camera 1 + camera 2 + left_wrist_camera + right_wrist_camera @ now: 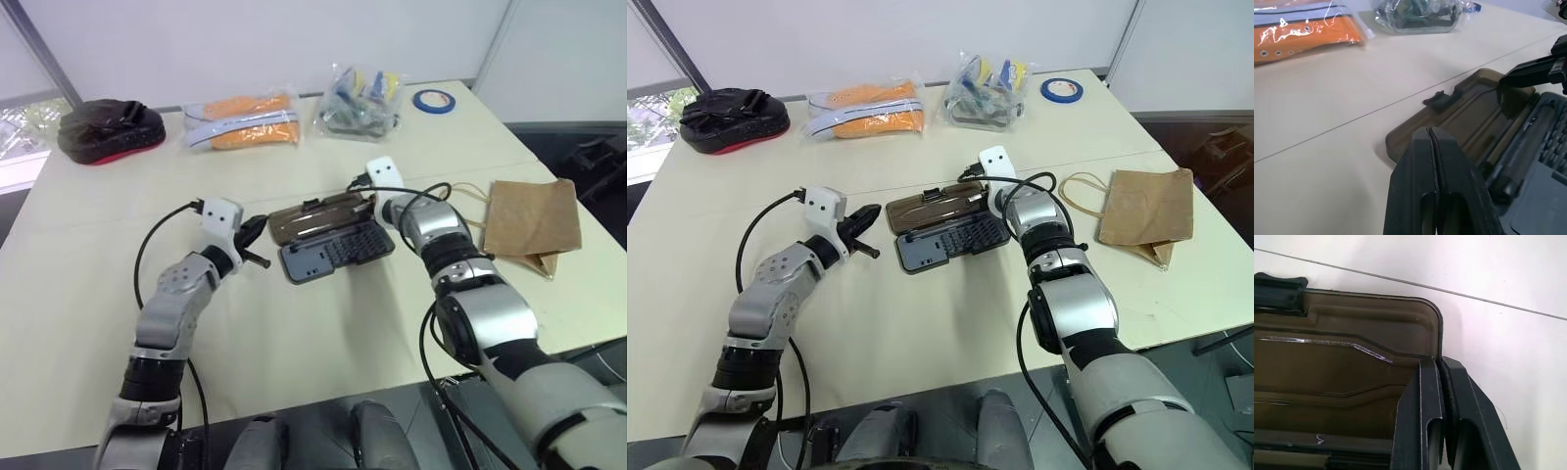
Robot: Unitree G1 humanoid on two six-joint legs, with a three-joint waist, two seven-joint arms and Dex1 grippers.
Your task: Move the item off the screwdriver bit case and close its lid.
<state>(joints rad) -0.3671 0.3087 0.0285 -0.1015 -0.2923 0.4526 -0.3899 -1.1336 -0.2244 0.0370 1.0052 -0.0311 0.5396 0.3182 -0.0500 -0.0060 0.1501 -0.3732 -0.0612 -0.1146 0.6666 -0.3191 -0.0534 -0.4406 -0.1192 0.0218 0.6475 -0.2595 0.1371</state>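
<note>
On the pale bench (921, 323), the left gripper (865, 235) hovers just left of the screwdriver bit case (950, 245), its jaws pressed together on nothing. The case lies open near the middle of the bench, the grey tray of bits on the near side and the smoky-brown lid (936, 209) folded back flat on the far side, its black latch tab at the far edge. The right gripper (1442, 377) sits at the lid's right edge, jaws closed on that rim. Further right, well apart from the case, the brown paper bag (1146, 209) lies flat.
</note>
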